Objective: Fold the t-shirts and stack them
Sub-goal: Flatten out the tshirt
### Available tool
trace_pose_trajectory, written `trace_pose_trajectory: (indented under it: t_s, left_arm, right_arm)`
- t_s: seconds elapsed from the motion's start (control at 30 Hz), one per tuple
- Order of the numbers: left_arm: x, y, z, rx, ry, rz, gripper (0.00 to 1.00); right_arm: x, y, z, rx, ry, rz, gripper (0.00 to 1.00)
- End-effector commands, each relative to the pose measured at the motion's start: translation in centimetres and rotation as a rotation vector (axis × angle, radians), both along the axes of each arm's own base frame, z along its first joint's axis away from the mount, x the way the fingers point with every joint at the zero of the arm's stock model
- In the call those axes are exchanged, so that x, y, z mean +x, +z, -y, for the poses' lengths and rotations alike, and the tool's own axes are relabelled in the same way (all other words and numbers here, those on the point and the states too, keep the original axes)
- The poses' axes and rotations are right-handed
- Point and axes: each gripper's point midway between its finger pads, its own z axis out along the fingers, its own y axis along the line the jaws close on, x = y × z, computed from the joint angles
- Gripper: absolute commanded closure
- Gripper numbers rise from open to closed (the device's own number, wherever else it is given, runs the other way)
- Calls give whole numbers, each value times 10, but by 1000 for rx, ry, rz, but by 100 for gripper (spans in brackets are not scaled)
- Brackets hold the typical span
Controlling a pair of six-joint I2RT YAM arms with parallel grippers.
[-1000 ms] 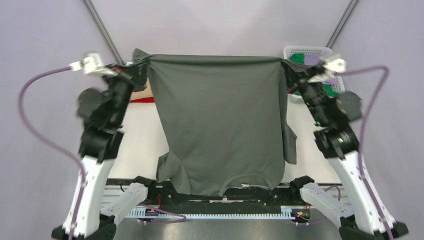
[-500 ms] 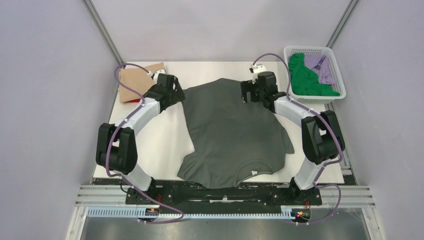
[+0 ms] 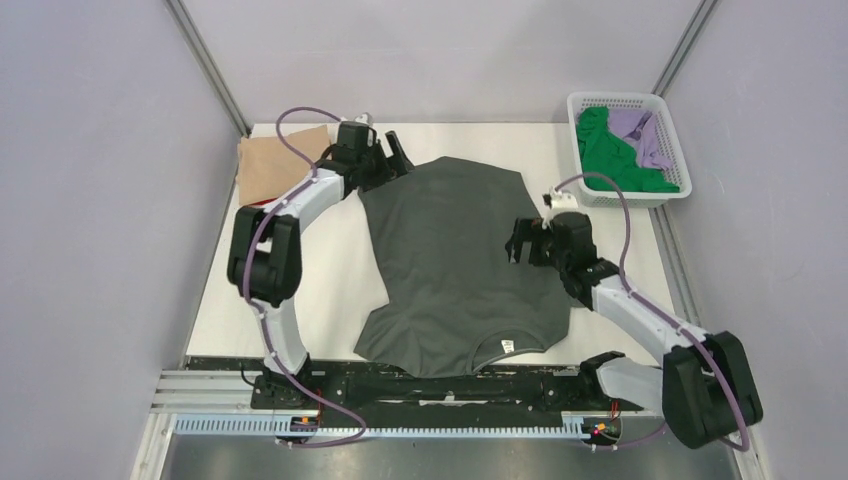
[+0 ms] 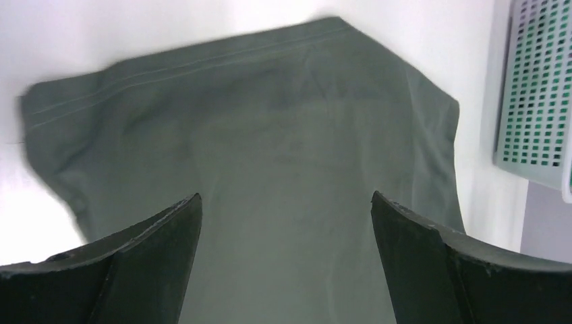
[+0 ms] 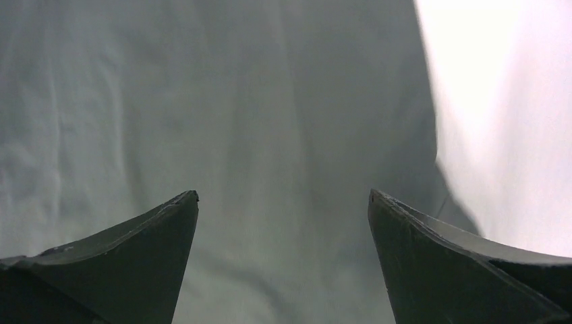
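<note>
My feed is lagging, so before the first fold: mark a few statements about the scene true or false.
1. The dark grey t-shirt lies spread on the table, unheld. True.
2. Both grippers are shut. False: the left gripper and the right gripper stand open.
3. The basket holds the green t-shirt and the lilac t-shirt. True.
4. The tan t-shirt is in the basket. False: it lies at the table's far left.

The dark grey cloth t-shirt (image 3: 455, 260) is plain, with a small white label (image 3: 507, 345). The flat tabletop (image 3: 340, 250) is white, also the plastic lattice basket (image 3: 615, 97). The green cloth shirt (image 3: 610, 160), lilac cloth shirt (image 3: 640, 130) and tan folded shirt (image 3: 275, 160) have no pattern
</note>
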Motion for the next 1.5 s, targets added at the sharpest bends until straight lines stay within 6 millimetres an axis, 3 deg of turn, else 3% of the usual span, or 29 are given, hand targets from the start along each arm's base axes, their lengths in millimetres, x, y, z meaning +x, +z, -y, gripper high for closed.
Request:
trace_pose_trajectory:
  t_s: [0.0,0.1,0.2,0.3,0.37,0.43,0.57,0.7,0.87,0.93,1.03,1.17,1.23,1.37,1.47]
  left_arm:
    - [4,-26,37,-111,-101,-92,0]
    - [-1,-59,34,-84,-81,-171,0]
    - [-15,-86,28,-54,-76,-242,0]
    - [-32,-104,15,-6,-54,-272,0]
    - [-43,-114,5,34,-37,-299,0]
    - [-57,-124,-4,70,-22,-331,0]
    - [-97,-136,-15,73,2,-414,0]
    - [-159,-145,-14,46,4,-477,0]
    - [-226,-136,24,-43,-86,-498,0]
    - [-237,-130,36,-58,-100,-490,0]
    - [-225,-117,39,-59,-80,-414,0]
    - [-193,-103,23,49,0,-332,0]
    - [-184,-98,21,72,-2,-312,0]
    - [-178,-93,15,79,3,-308,0]
    - [-180,-80,12,71,-3,-287,0]
  right_arm:
    - [-51,-36,-2,96,6,-144,2]
    - [-66,-53,3,82,-1,-187,2]
    - [-67,-71,12,31,-32,-221,2]
    - [-53,-86,30,-60,-130,-240,2]
    - [-32,-92,40,-121,-196,-239,2]
    - [-8,-94,37,-145,-200,-255,2]
    - [57,-97,29,-179,-203,-260,2]
    - [140,-97,15,-166,-197,-256,2]
    - [252,-93,-29,-105,-83,-178,2]
    - [294,-85,-48,-65,-31,-89,2]
    - [336,-63,-51,-40,-32,39,2]
    - [336,-12,-51,26,15,134,2]
    - [326,28,-47,-15,48,185,2]
    - [278,88,-27,-75,60,223,2]
    - [225,121,-3,-14,8,257,2]
